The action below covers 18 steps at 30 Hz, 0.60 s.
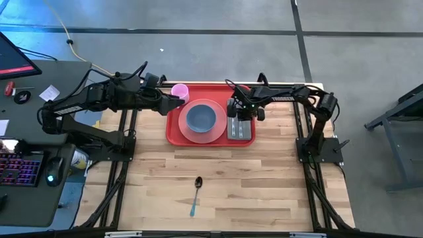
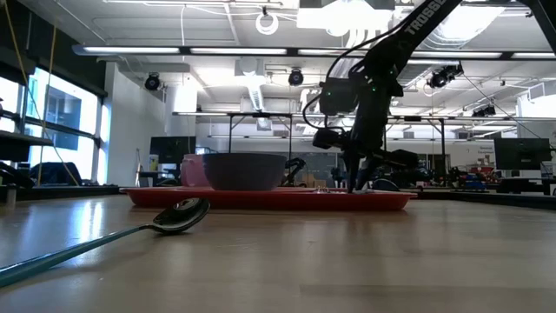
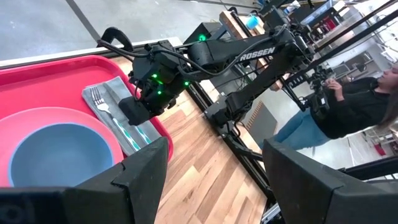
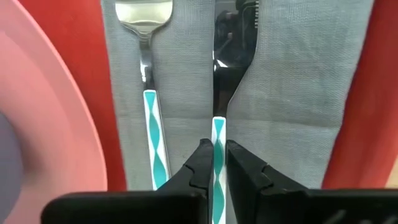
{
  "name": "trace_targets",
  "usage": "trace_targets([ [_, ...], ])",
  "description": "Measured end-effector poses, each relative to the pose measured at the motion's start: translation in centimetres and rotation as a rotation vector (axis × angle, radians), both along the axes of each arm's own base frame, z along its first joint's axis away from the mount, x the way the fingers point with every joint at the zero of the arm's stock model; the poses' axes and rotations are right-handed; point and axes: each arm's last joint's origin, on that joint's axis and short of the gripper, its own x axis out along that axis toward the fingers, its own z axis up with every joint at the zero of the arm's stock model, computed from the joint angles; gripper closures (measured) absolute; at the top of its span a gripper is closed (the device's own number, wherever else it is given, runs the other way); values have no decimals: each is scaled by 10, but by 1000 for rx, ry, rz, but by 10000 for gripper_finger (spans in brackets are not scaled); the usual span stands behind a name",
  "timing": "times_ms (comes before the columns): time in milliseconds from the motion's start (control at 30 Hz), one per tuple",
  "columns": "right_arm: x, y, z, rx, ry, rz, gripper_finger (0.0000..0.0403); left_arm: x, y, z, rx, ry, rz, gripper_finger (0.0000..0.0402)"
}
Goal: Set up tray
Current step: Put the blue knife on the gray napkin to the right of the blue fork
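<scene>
Here the right gripper [image 4: 213,163] pinches a knife [image 4: 227,56] handle (over the tray [image 4: 357,93]).

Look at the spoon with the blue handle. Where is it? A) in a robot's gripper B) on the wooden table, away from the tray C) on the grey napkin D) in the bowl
B: the spoon lies alone on the bare wooden table, well clear of the red tray.

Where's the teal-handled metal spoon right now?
In the high view, the teal-handled metal spoon lies alone on the bare wooden table, well in front of the red plastic tray, roughly below the salmon-pink round plate and blue bowl.
</scene>
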Motion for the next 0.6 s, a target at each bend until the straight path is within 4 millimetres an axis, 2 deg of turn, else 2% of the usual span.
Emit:
trace_targets([
  [167,0,0,0,-2,-4,0,384,0,0,0,-4,-1,1,110],
  [600,0,0,0,3,-6,-1,365,0,0,0,-4,-1,1,110],
])
